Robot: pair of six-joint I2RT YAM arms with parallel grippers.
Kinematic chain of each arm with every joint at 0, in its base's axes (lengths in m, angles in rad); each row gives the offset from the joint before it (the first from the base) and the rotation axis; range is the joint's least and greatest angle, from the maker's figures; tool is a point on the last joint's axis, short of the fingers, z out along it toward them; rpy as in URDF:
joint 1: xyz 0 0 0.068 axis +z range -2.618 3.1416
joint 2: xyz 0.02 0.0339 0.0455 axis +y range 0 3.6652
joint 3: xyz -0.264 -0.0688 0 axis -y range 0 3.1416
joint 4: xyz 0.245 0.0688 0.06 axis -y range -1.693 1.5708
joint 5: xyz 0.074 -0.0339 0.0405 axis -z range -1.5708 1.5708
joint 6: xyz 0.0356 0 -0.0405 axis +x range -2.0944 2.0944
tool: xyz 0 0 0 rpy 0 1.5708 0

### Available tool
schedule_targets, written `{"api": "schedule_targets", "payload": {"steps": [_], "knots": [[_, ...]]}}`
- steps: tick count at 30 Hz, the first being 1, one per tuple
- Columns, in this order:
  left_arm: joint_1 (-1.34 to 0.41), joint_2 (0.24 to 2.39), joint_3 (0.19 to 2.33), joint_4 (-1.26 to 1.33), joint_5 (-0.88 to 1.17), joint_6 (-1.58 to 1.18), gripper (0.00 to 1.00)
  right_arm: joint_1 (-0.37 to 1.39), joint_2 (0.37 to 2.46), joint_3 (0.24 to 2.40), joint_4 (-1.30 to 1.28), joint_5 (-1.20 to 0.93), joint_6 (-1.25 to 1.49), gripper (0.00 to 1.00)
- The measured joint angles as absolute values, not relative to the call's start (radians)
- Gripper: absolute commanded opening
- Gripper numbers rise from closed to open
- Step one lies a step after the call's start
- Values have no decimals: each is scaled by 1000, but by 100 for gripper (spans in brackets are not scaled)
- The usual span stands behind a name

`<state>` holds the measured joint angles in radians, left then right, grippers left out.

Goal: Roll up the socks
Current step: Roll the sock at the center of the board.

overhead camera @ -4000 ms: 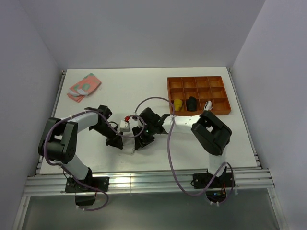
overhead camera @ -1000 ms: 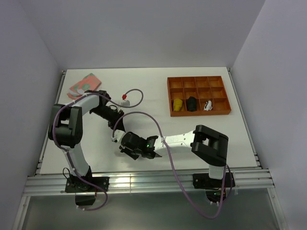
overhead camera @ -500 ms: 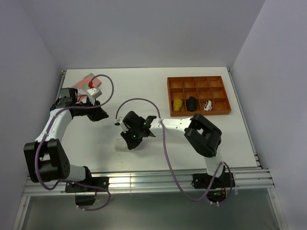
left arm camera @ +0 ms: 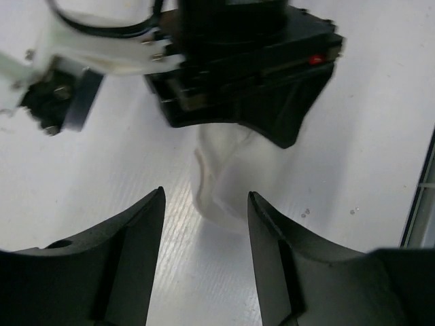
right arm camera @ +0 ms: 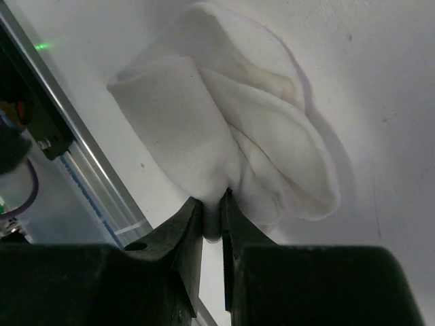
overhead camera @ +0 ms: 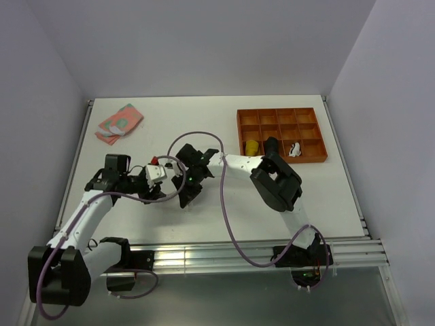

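Back from the pink-and-green cloth [overhead camera: 119, 121] at the far left, the left gripper [left arm camera: 205, 204] now sits near the middle of the table [overhead camera: 204, 115], facing the right gripper [right arm camera: 212, 207] at close range. The left jaws stand wide apart with nothing between them, their tips just short of the white sock [right arm camera: 231, 129]. The right jaws are nearly closed, pinching a fold of that sock, which lies bunched on the table surface below them. An orange divided tray [overhead camera: 242, 136] sits well apart at the far right.
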<state>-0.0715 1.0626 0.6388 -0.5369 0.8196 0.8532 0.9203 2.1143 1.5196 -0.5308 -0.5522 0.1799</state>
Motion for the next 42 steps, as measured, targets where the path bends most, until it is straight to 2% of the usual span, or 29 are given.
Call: {"api": "schedule_targets", "payload": {"steps": [3,17,27,36,39,42], "knots": [[-134,1029,611,-527,802,874,57,908,2120,1520,-538,-584,189,12],[-257,1204,612,-517,772,908,57,891,2150,1539,-547,-645,216,12],[-274,1260,611,-491,752,907,57,886,2151,1539,-544,-657,224,12],[-286,1315,610,-458,736,897,50,881,2157,1530,-522,-683,252,12],[-286,1331,610,-452,736,892,44,879,2157,1515,-499,-693,270,12],[-286,1362,614,-457,741,887,33,876,2153,1490,-466,-703,291,17]]}}
